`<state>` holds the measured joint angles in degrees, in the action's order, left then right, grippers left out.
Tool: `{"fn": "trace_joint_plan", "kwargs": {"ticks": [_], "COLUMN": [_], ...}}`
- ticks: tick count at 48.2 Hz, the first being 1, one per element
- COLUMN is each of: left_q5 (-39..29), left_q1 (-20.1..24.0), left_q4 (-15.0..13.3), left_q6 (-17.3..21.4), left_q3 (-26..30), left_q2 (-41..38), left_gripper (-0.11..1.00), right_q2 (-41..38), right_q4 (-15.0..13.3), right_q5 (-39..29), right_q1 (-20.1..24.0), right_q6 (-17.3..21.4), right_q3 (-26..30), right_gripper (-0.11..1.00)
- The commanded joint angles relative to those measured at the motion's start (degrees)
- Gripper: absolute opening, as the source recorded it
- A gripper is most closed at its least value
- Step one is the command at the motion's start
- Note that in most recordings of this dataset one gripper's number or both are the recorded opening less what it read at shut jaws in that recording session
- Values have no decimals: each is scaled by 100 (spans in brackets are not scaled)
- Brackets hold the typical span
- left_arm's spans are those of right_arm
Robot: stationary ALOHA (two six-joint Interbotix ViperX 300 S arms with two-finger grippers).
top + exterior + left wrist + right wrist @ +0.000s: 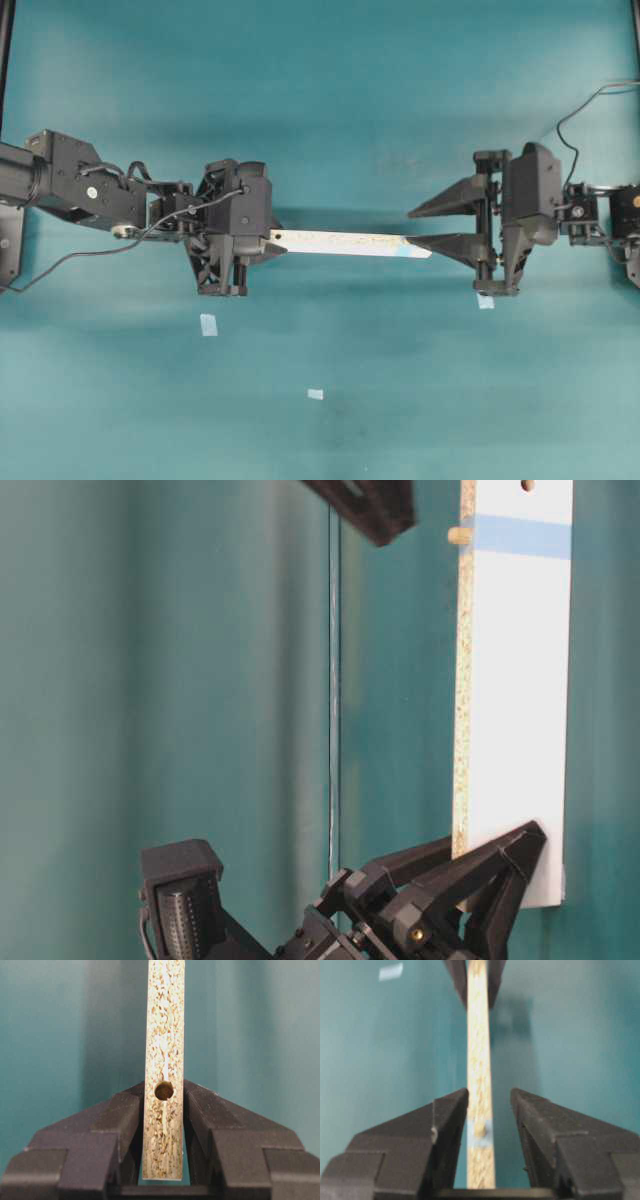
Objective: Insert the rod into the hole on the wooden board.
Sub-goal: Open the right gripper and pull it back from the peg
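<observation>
Left tool (162,1160) clamps the plain end of the wooden board (345,243), held on the table (320,100). The rod (459,535) sits in the hole at the blue-patch end. Right tool (487,1130) is open, jaws astride the board without touching; best to back straight off so neither jaw clips rod or board.

A teal table surface (320,100) filled every view, evenly lit with soft shadows. Three small pale-blue squares lay on it: one (208,324) left of another (315,394), a third (485,301) right of it.
</observation>
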<state>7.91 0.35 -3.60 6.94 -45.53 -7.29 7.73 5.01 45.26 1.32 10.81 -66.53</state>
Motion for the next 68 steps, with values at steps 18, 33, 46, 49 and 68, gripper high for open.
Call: {"fn": "trace_joint_plan", "kwargs": {"ticks": [18, 33, 46, 49, 68], "left_q5": [-26, -62, -185, -264, -360], "left_q1": [-44, -53, -44, -44, -44], "left_q4": [-9, -9, -9, 0, -9], "left_q6": [-35, -18, 0, 9, 26], "left_q3": [79, 132, 26, 9, -176], "left_q2": [123, 176, 562, 659, 1134], "left_gripper": [65, 84, 84, 84, 84], "right_q2": [404, 404, 527, 598, 1354], "right_q4": [18, 18, 18, 18, 18], "right_q5": [-396, -422, -431, -448, -1204], "right_q1": [-88, -88, -88, -88, -88], "right_q6": [-97, -88, -88, -88, -70], "right_q3": [88, 97, 62, 44, -290], "right_gripper": [52, 52, 52, 51, 52]}}
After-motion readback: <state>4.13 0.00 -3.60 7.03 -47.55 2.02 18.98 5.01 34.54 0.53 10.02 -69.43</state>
